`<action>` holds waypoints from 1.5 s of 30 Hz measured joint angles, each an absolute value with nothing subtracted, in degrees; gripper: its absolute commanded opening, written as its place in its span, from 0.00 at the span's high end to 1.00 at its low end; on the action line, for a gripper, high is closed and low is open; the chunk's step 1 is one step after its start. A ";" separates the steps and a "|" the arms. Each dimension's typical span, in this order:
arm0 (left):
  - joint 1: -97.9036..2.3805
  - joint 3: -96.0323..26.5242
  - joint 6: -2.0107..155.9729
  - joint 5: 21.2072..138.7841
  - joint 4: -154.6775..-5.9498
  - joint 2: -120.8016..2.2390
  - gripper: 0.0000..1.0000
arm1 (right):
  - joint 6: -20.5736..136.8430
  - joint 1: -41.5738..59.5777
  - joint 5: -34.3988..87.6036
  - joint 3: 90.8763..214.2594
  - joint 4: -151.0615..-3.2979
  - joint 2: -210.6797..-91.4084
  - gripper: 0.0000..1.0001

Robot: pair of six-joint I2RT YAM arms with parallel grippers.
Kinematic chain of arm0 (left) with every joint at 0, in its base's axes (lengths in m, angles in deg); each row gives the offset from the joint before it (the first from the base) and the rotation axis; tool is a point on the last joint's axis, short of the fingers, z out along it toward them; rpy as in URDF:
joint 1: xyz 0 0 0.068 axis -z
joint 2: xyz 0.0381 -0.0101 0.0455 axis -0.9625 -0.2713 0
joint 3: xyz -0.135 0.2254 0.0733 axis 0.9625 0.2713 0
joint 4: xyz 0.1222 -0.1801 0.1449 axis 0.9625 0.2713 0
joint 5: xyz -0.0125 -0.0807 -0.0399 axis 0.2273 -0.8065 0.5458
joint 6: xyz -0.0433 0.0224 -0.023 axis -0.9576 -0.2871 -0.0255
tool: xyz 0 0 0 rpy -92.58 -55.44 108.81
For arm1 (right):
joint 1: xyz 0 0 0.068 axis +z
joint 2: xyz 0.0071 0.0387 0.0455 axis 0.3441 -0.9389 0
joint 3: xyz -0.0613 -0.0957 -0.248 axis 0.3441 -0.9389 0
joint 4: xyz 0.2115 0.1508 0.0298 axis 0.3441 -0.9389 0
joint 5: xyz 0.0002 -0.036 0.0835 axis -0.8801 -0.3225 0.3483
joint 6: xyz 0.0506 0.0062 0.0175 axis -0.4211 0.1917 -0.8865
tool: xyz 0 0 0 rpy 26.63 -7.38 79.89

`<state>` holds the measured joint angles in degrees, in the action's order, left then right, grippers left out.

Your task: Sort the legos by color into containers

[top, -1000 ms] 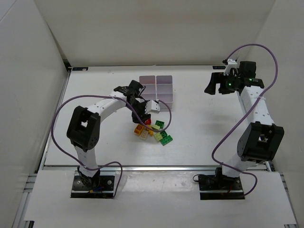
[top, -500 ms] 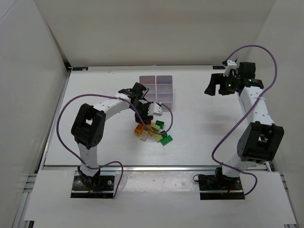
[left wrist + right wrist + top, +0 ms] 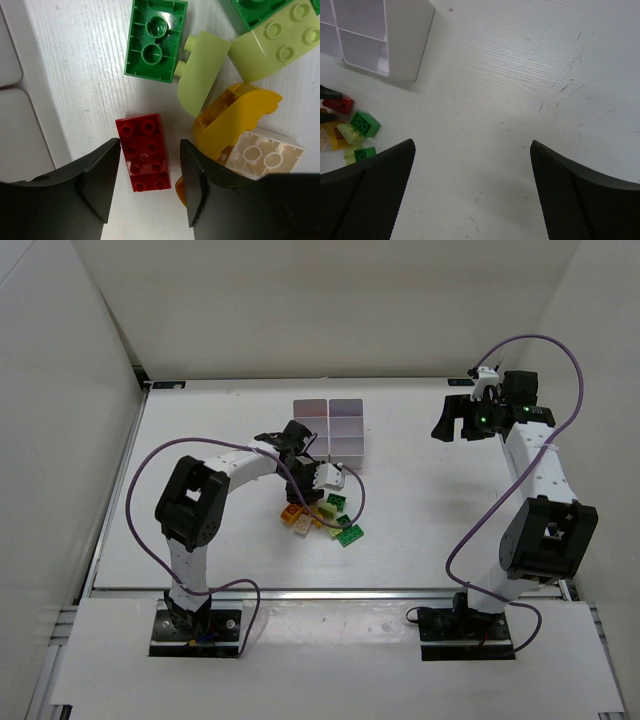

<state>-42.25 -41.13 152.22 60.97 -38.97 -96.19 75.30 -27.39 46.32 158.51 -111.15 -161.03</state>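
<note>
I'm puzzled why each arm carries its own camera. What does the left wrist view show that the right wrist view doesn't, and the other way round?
Only the left wrist view: a close look at the green brick lying hollow side up, and a cream brick.
Only the right wrist view: a scratched stretch of table, and the right gripper open above it.
Both: part of the containers, and the red brick between the tips of the left gripper, tiny in the right wrist view.
</note>
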 measured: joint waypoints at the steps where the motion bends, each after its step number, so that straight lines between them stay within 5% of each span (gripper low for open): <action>1: -42.25 -40.93 152.24 61.19 -39.16 -96.19 0.41 | 75.32 -27.39 46.29 158.51 -111.15 -161.03 0.01; 12: -42.25 -40.82 150.62 62.83 -39.82 -97.04 0.69 | 75.50 -27.39 46.32 158.60 -111.15 -161.21 0.01; 31: -45.01 -57.83 112.64 72.22 -48.01 -84.67 0.74 | 73.03 -27.39 48.26 160.94 -111.15 -162.87 0.01; 45: -51.89 -70.68 106.67 78.34 -47.80 -102.22 0.67 | 72.87 -27.13 48.98 163.52 -111.15 -164.94 0.01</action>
<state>-51.89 -70.68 106.67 78.34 -47.80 -102.22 72.87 -27.13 48.98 163.52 -111.15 -164.94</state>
